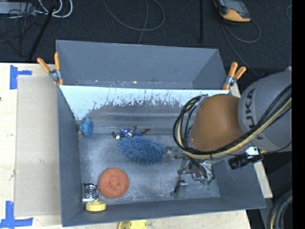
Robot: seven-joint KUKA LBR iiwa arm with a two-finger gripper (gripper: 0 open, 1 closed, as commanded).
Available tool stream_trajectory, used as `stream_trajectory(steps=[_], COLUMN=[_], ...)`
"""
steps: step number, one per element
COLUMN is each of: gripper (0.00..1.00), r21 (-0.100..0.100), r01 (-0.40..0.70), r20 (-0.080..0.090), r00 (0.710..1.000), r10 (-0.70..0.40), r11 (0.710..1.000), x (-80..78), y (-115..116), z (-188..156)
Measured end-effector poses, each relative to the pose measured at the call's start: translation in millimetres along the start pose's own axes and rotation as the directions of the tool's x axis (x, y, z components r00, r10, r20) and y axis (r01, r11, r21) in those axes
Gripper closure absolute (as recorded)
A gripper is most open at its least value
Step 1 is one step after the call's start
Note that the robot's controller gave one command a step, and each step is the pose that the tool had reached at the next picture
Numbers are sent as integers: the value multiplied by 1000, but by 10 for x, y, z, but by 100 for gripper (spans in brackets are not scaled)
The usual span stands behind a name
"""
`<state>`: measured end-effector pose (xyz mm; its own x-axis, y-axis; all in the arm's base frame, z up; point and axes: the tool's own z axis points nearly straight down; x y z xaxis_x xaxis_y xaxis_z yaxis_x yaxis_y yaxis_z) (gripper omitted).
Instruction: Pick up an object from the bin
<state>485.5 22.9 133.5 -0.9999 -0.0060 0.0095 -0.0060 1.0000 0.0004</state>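
My gripper [181, 180] hangs low over the bin's floor at the right, below the arm's orange cover, and I see nothing in it. The nearest thing is a blue fuzzy brush head [141, 150] lying in the middle of the bin, just left of the gripper and apart from it. Behind the brush lies a small dark blue piece [125, 132].
An orange round scrubber [114, 182] lies at the front left. Beside it, in the front left corner, are a small metal part [90, 191] and a yellow tape measure [95, 205]. A small blue thing [86, 127] rests against the left wall. The arm covers the bin's right side.
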Motion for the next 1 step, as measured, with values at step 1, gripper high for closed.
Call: stream_trajectory(steps=[1], gripper=[0], r21=[0], r01=[-1], r20=[8], r00=[1000], r10=[1], r11=[1000], x=[-18], y=[-1], z=[-41])
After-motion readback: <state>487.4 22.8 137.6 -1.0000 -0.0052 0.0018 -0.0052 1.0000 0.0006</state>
